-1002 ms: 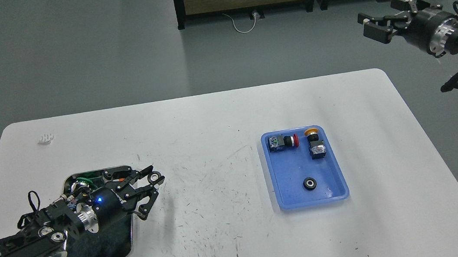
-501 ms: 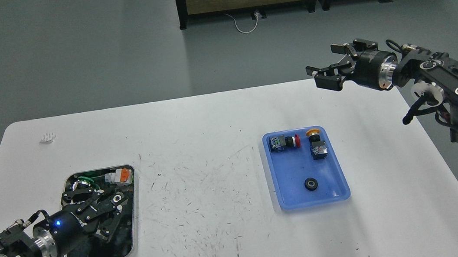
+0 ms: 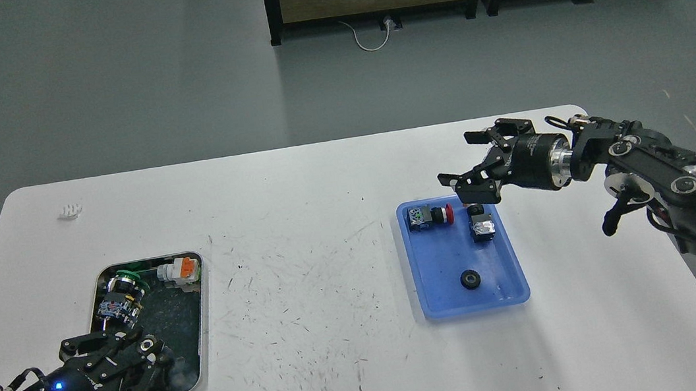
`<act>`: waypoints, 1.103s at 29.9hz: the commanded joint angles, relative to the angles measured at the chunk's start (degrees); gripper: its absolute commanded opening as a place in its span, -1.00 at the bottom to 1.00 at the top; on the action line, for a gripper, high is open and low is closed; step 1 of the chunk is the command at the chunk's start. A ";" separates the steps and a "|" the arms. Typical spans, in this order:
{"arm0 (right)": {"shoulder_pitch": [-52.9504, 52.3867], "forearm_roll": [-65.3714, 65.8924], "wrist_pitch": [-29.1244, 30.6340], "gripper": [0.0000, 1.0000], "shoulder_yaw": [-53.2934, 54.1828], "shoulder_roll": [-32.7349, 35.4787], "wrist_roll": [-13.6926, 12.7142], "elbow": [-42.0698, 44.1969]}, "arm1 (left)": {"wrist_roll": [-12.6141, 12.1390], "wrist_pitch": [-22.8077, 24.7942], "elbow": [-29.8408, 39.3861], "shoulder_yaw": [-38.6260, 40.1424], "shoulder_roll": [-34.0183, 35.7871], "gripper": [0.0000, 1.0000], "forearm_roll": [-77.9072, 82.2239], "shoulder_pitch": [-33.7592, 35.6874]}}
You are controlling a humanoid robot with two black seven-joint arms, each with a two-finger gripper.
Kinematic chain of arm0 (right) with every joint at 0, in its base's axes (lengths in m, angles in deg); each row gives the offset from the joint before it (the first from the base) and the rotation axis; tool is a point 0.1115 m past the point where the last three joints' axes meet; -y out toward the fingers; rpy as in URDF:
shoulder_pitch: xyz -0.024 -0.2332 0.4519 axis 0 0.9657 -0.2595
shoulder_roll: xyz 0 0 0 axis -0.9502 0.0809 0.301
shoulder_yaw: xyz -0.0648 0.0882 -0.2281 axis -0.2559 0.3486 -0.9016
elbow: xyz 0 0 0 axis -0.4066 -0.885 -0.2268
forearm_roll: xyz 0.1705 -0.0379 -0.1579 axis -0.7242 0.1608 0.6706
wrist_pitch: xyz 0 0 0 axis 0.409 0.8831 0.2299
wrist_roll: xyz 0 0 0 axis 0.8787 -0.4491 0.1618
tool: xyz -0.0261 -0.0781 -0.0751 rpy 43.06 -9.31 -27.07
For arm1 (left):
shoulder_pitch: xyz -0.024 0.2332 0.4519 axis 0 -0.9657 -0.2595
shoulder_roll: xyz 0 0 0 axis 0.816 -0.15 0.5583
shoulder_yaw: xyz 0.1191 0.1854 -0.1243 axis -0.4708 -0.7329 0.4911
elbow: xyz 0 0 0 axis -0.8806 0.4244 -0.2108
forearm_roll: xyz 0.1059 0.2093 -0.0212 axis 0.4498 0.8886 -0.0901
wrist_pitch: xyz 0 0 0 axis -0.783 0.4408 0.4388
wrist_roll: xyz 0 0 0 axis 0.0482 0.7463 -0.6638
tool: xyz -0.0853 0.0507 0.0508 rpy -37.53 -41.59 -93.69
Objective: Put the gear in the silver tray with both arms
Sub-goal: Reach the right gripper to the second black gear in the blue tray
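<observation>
Black and ring-shaped, the gear [image 3: 471,279] lies flat in the blue tray [image 3: 508,255], below and nearer than the right gripper [image 3: 476,164], whose fingers are spread and empty. Left gripper [image 3: 116,355], fingers apart, hangs at the silver tray [image 3: 202,319], well away.

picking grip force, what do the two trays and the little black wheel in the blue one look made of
Silver tray: looks like polished metal, with a bright mirror rim and a dark, scuffed reflective floor.
Blue tray: probably plastic, uniform colour, soft sheen, rounded moulded rim.
Black wheel: dark matte ring with a paler centre; rubber, plastic or metal cannot be told.
</observation>
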 commanded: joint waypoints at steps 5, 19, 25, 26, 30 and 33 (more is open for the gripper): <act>2.44 0.31 0.00 0.98 0.00 0.95 0.04 -4.09 | 1.21 -1.67 -1.14 -0.06 -0.65 0.32 -1.67 -2.22; 8.25 0.57 0.00 0.98 -2.02 7.18 -0.22 -9.90 | 0.94 -5.28 -1.23 1.60 -3.11 0.97 -5.45 -1.08; 8.25 0.93 0.00 0.98 -6.15 7.10 -0.22 -9.90 | 0.77 -5.28 -2.28 4.24 -3.11 0.97 -5.45 -1.08; 8.25 1.10 0.00 0.98 -6.59 7.01 -0.22 -9.98 | 0.77 -5.28 -2.54 4.68 -3.11 0.97 -5.45 -1.08; 8.25 2.68 0.00 0.98 -8.87 6.49 -0.22 -9.99 | 0.77 -5.37 -3.42 6.00 -3.11 0.97 -5.89 -1.08; 8.42 3.21 0.00 0.98 -10.28 6.31 -0.14 -9.90 | 0.77 -5.37 -3.42 6.70 -3.03 0.97 -6.07 -1.00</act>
